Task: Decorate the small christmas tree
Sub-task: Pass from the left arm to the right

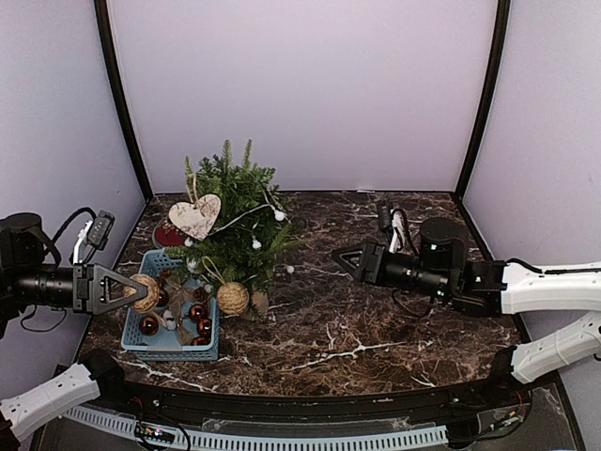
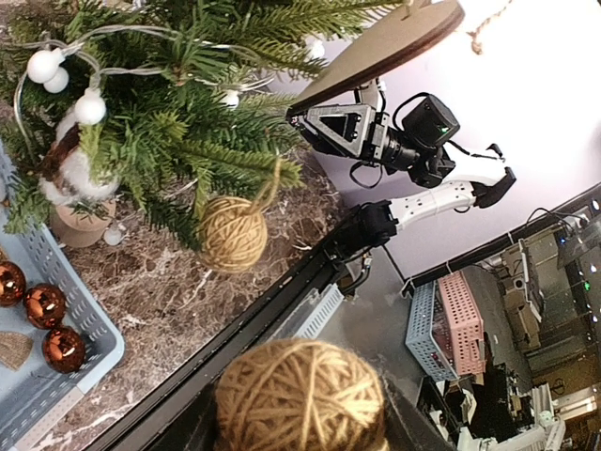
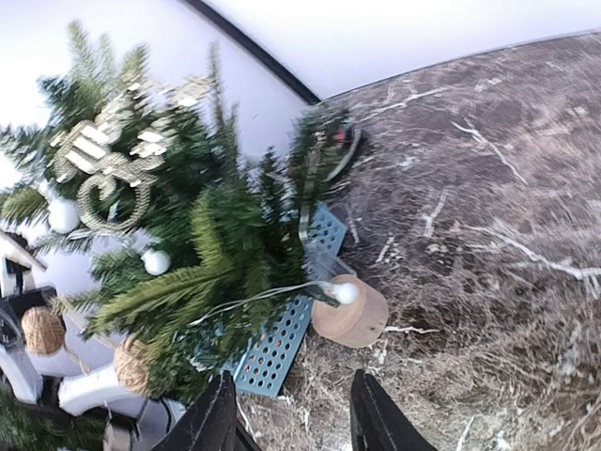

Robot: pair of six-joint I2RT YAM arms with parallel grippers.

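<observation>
holding twine ball (image 2: pixel 300 395), l hand (image 1: pixel 139 290)

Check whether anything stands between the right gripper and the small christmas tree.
Nothing visible does. The right gripper, jaws open, faces the small christmas tree across bare marble table; only a white bead of the tree's own light string dangles at its near side.

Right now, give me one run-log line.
left gripper: grips twine ball at blue basket | right gripper: open, empty, facing small christmas tree
</observation>
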